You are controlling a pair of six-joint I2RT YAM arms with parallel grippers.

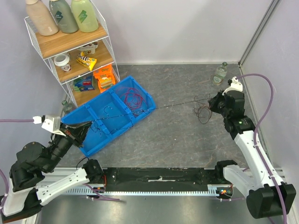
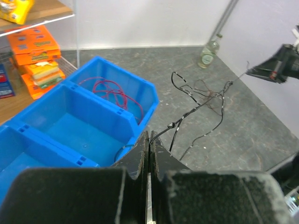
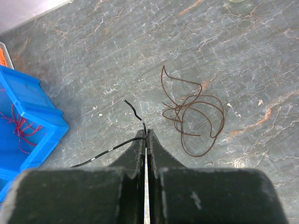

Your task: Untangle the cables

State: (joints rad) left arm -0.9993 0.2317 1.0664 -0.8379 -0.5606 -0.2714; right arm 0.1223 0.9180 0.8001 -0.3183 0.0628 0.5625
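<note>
Both grippers were pressed shut on the same black cable (image 1: 173,107). The left gripper (image 2: 148,140) pinched it near the blue bin (image 1: 100,140), and the right gripper (image 3: 146,136) pinched it close to its free end, so it ran taut over the bin. A brown cable (image 3: 194,114) looped just beside the right gripper; I could not tell whether it was hooked on. Red cables (image 1: 133,100) lay in the bin's end compartment. These strands looked feather-light, springy and slippery, so a grip near an end, clear of the loops, seemed best.
</note>
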